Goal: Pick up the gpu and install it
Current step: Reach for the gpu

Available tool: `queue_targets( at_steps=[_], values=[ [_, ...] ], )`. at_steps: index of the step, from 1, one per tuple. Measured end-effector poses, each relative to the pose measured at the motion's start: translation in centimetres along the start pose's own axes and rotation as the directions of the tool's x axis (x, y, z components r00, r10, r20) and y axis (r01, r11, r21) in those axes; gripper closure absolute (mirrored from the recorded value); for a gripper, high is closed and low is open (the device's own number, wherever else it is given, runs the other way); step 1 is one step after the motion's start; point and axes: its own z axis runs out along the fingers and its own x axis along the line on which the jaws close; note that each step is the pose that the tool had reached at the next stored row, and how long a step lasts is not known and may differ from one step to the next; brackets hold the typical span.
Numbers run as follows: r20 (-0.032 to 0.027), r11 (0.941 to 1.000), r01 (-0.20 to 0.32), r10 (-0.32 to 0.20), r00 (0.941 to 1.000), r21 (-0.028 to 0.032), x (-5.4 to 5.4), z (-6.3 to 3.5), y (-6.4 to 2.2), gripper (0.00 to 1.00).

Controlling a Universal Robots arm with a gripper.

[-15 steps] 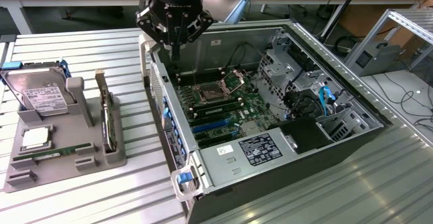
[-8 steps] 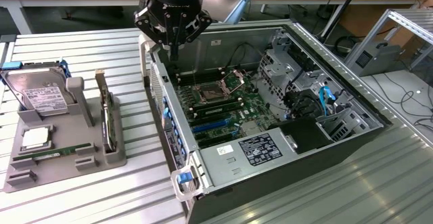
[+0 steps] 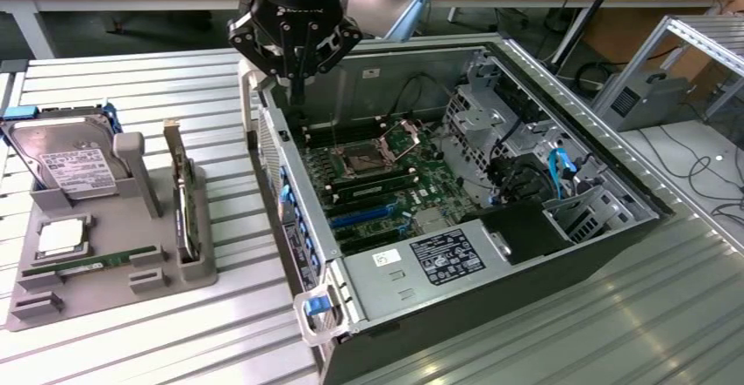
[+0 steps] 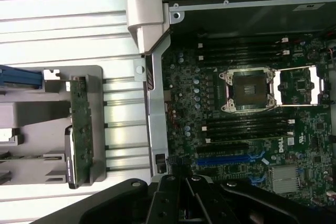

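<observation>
While black fingers (image 3: 298, 91) hang pressed together, thin flat gpu (image 3: 179, 195) stands upright in grey tray (image 3: 174, 273).

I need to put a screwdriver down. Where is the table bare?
The table is bare at the exterior view's lower left, below the grey holder, and at its lower right, beside the computer case. The strip between the holder's gpu and the case is narrow; inside the case is crowded.
</observation>
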Motion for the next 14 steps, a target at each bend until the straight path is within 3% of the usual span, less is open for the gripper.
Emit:
queue_targets(
  at_steps=[14],
  values=[
    [0.0, 1.0, 0.0, 0.0, 1.0, 0.0, 0.48, -0.01, -0.04, 0.89]
  ],
)
